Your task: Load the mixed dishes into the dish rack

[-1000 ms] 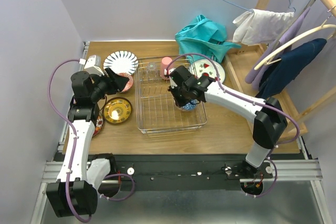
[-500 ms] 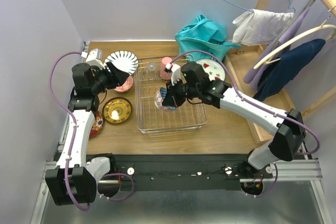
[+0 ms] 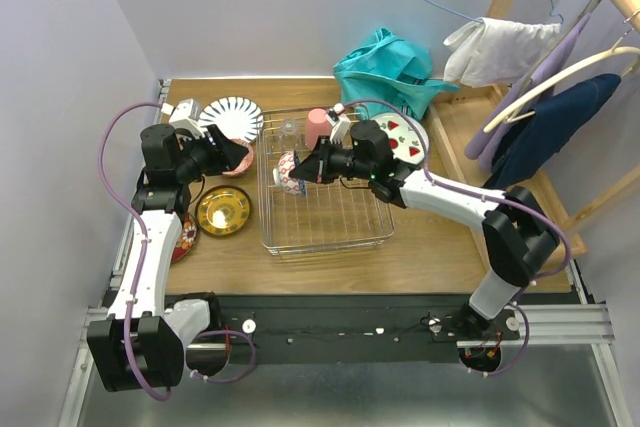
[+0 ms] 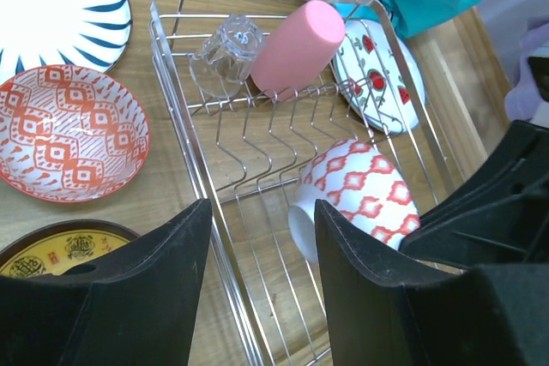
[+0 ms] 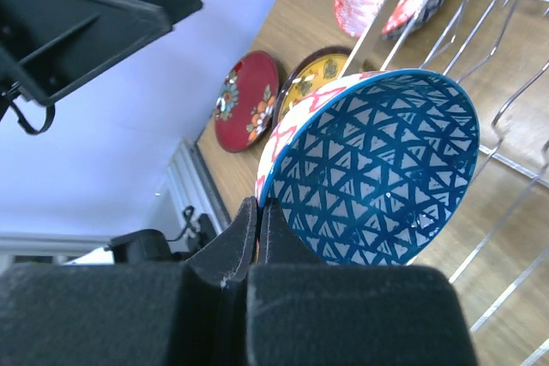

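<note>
My right gripper (image 5: 257, 212) is clenched on the rim of the blue-lined patterned bowl (image 5: 377, 169), which is tipped on its side, with the dish rack (image 3: 325, 244) beneath it. My left gripper (image 4: 260, 212) hangs with jaws apart, holding nothing, the rack's side wall just ahead of it.

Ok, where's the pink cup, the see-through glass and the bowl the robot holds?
pink cup (image 4: 296, 49): left wrist view, middle of its side.
clear glass (image 4: 225, 56): left wrist view, its body.
patterned bowl (image 5: 377, 169): right wrist view, its blue inside.
</note>
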